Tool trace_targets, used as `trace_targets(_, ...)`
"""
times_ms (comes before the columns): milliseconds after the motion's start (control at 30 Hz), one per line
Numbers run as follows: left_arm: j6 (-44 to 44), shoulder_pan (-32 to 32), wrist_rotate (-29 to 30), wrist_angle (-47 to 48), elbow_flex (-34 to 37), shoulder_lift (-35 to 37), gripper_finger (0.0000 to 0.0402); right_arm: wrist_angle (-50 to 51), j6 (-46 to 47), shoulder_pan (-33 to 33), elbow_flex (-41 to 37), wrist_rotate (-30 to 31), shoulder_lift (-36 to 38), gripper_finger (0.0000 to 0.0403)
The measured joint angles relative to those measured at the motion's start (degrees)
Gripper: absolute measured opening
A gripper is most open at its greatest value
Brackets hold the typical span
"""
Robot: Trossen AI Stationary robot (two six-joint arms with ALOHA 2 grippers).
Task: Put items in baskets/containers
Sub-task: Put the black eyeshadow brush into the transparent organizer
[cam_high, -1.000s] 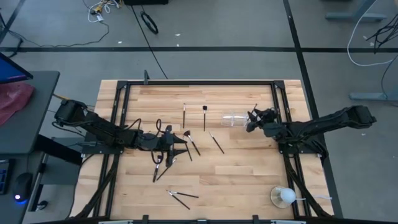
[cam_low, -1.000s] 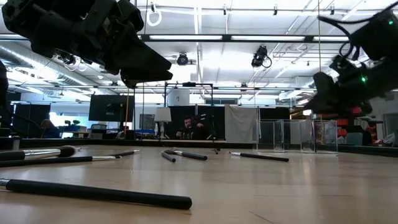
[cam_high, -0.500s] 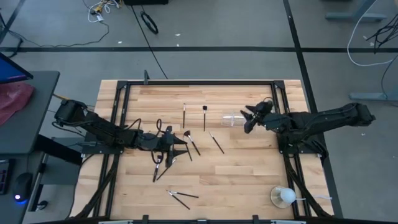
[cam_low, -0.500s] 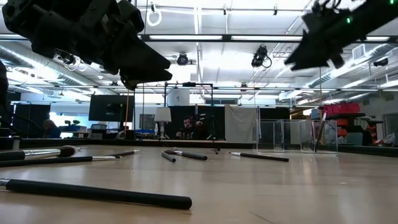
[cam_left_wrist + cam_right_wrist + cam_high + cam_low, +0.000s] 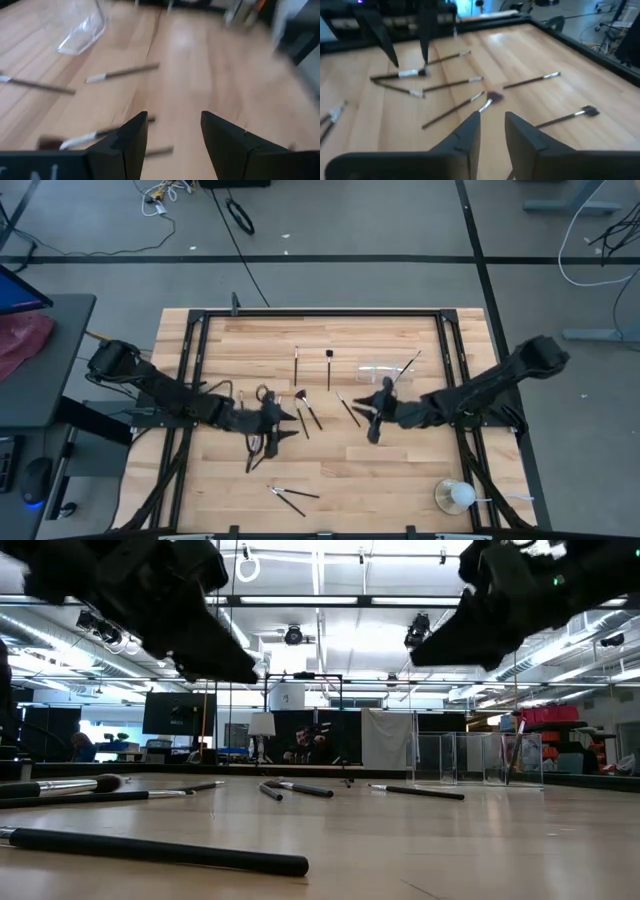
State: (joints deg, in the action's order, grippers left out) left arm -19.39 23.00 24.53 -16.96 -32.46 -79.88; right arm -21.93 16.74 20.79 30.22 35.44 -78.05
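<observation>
No writing can be read. Left of the clear tray [image 5: 381, 372], the left end effector [image 5: 278, 421] hangs open and empty over loose brushes [image 5: 300, 416] on the worktop [image 5: 400, 470]. The right end effector [image 5: 372, 420], open a little and empty, is nearer the tray, which holds one brush [image 5: 405, 369].

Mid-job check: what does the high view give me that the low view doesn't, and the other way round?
Only the high view: the round cup with a white ball near the table's right edge, and a crossed pair of brushes by the picture's lower table edge. Only the low view: the room behind the table, with a seated person. Both: the left gripper and right gripper above the wood, loose brushes lying flat, and the clear tray.
</observation>
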Motion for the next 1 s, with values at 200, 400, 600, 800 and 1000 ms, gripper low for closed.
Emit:
trace_targets(200,-19.9,7.1,6.2,45.2,-15.4,0.0,0.0193,-7.6,-1.0,0.1,-0.1,0.0,-7.2,0.0077)
trace_targets(400,-47.8,15.8,12.9,64.1,-18.5,0.0,0.0193,-13.5,-0.9,0.4,-0.1,-1.7,-9.7,0.0075)
trace_targets(600,-78.8,22.8,19.3,66.2,-11.0,0.0,0.0193,-13.9,-0.8,2.1,-0.1,-4.6,-9.7,0.0075)
trace_targets(800,-96.8,22.0,20.1,65.9,-1.2,0.0,0.0193,-14.1,-0.8,3.9,-0.1,-6.9,-9.7,0.0075)
trace_targets(1000,-97.9,16.3,19.8,58.0,6.5,0.0,0.0193,-14.1,-1.4,4.2,-0.1,-6.9,-9.7,0.0075)
